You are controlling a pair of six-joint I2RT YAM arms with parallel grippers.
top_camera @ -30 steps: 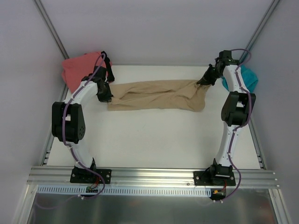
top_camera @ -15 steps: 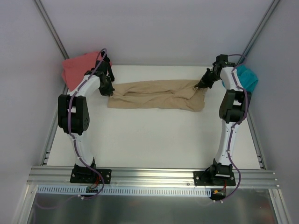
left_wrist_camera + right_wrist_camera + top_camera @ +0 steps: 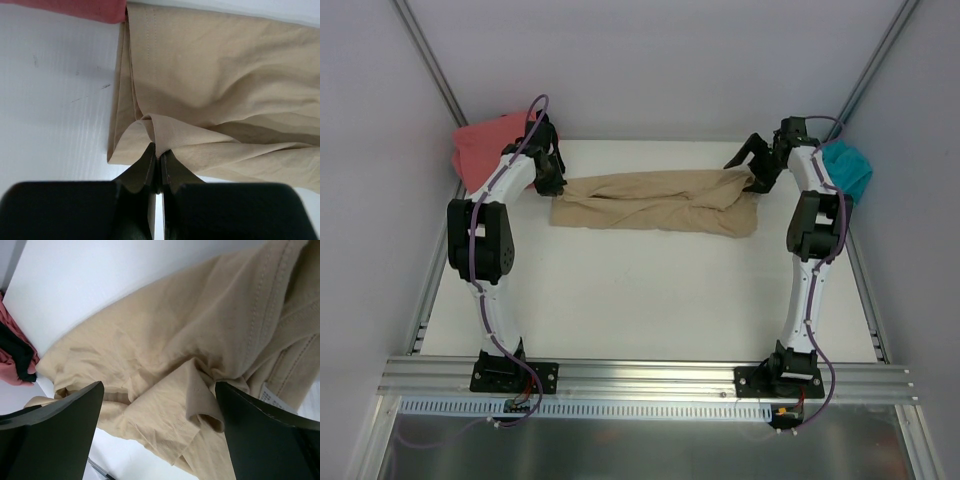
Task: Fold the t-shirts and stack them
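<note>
Middle shirt lies left-to-right across the far half of the surface. Left gripper at its left end, right gripper over its right end. Corner shirt far-left, behind the left gripper; edge shirt far-right, beside the right arm.

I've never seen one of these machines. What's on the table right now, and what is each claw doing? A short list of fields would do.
tan t-shirt: lying on the white table, bunched into a long band running left to right
left gripper: shut on the left end of the tan t-shirt
right gripper: open over the right end, not holding it
coral-pink t-shirt: heaped at the far left corner
teal t-shirt: heaped at the far right edge
stack: not yet begun
</note>
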